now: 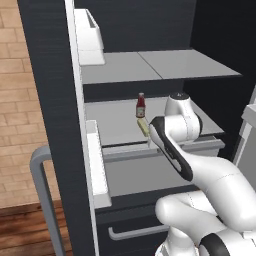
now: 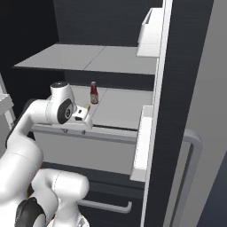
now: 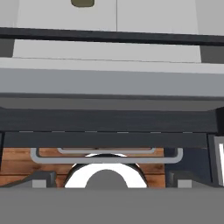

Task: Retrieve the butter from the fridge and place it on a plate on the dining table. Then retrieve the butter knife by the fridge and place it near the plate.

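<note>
The fridge [image 1: 47, 75] stands open. On its middle shelf [image 1: 112, 120] the butter [image 1: 143, 126], a small pale-yellow stick, lies just in front of a red bottle [image 1: 141, 105]. My gripper [image 2: 74, 130] points down over the shelf's front edge, a little nearer than the butter [image 2: 87, 107] and apart from it. In the hand view the gripper [image 3: 111, 180] is open with nothing between its dark fingertips [image 3: 39, 179], and the butter [image 3: 82, 3] sits at the top edge. The plate, the dining table and the butter knife are out of view.
An upper shelf [image 1: 160, 65] overhangs the middle one. White door bins [image 1: 97, 165] [image 2: 142, 142] line the open doors on both sides. Below are a pale crisper front [image 2: 88, 150] and a dark drawer with a grey handle [image 3: 105, 158]. A wood floor [image 1: 25, 230] lies beneath.
</note>
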Robot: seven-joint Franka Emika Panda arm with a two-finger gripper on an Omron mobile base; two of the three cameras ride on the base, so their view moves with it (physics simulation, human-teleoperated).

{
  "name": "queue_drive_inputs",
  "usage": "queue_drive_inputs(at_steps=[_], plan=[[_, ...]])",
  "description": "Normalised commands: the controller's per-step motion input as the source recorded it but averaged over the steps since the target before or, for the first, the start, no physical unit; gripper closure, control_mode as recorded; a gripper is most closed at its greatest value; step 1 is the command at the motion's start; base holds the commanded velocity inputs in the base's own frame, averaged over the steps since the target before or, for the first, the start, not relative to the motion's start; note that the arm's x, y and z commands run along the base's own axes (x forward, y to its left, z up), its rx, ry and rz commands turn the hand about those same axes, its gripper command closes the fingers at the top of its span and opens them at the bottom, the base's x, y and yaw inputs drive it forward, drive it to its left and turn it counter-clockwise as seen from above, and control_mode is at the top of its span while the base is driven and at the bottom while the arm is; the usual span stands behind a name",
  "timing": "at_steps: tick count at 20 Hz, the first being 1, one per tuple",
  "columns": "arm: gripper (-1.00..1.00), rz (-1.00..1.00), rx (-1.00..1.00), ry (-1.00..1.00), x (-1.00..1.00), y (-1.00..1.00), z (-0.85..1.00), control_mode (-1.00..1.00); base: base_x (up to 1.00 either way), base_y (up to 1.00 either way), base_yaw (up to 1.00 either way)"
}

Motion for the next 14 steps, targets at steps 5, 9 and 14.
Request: queue_drive_inputs(at_steps=[5, 9, 14], plan=[[-1.0, 0.0, 0.0, 0.0, 0.0, 0.0, 0.0, 1.0, 0.4, 0.0, 0.0], [-1.0, 0.0, 0.0, -0.05, 0.31, 0.0, 0.0, -1.0, 0.08, 0.0, 0.0], [-1.0, 0.0, 0.0, -0.16, 0.53, 0.0, 0.0, -1.0, 0.0, 0.0, 0.0]])
